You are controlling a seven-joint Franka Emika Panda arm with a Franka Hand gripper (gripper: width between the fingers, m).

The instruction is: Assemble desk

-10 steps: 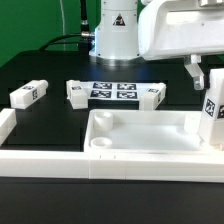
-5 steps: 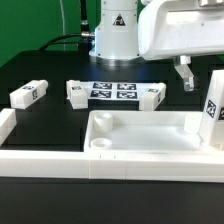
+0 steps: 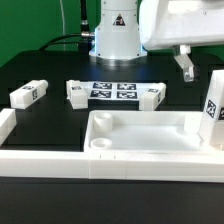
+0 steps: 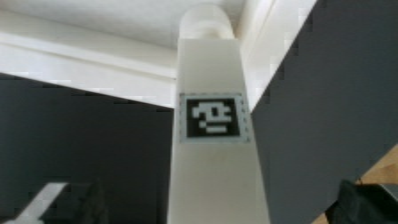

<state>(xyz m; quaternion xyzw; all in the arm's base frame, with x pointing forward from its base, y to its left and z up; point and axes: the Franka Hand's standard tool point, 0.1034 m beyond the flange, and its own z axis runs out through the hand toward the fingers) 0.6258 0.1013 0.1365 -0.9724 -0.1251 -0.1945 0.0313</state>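
Observation:
The desk top [image 3: 140, 117], a white tray with a raised rim, lies at the front of the table. One white tagged leg [image 3: 212, 108] stands upright at its corner on the exterior view's right. My gripper [image 4: 214, 208] hangs above that leg, open, with both fingers apart from it. One finger [image 3: 185, 65] shows beside the leg's top. In the wrist view the leg [image 4: 215, 120] rises between the dark fingertips [image 4: 54, 205]. Three more legs lie on the black table: one [image 3: 28, 93] at the left, one [image 3: 77, 92] and one [image 3: 150, 96] at the ends of the marker board.
The marker board [image 3: 112, 91] lies flat behind the tray. The robot base [image 3: 117, 30] stands at the back. White border rails run along the left [image 3: 8, 125] and the front [image 3: 50, 161].
The jaws have opened off the upright leg and the gripper has risen. The leg stays standing at the tray's corner.

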